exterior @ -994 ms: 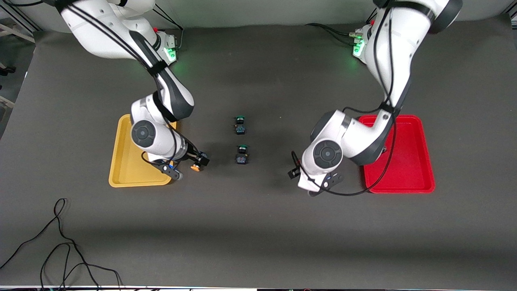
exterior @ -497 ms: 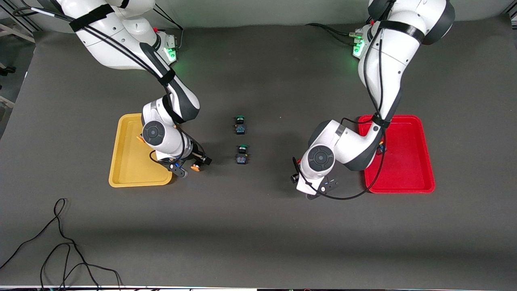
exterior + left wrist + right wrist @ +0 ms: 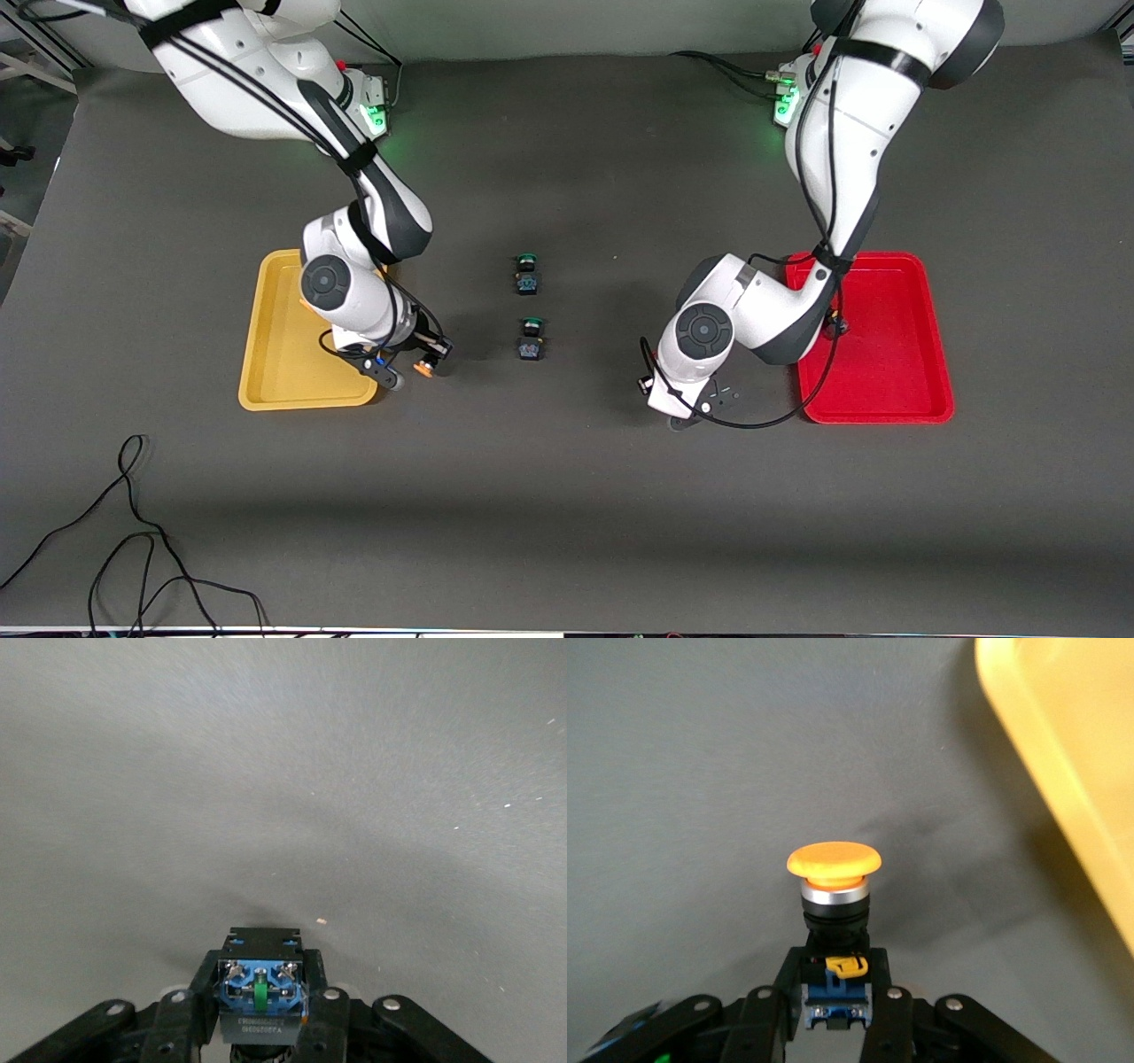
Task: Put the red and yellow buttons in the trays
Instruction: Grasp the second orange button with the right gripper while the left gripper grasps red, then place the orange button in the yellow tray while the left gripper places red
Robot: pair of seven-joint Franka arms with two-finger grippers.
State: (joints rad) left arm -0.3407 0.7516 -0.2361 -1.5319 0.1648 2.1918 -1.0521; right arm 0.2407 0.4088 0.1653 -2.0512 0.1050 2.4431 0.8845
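Observation:
My right gripper [image 3: 427, 363] is shut on the black-and-blue body of an orange-yellow-capped button [image 3: 428, 369] low over the mat, just beside the yellow tray [image 3: 270, 372]. In the right wrist view the cap [image 3: 833, 859] sticks out past the fingers [image 3: 884, 1019], with the tray's rim [image 3: 1063, 762] close by. My left gripper [image 3: 651, 384] is low over the mat between the green buttons and the red tray [image 3: 895, 372]. In the left wrist view it [image 3: 261, 1014] is shut on a button's blue-and-black body [image 3: 261, 988]; its cap is hidden.
Two green-capped buttons [image 3: 527, 273] [image 3: 531, 339] stand mid-table between the arms. A small dark button [image 3: 836, 327] lies in the red tray, mostly hidden by the left arm. Loose black cable [image 3: 133, 532] lies near the front edge at the right arm's end.
My right gripper has come down slightly beside the yellow tray and closed on the orange-yellow button. My left hand has come down toward the mat, its forearm swinging toward mid-table.

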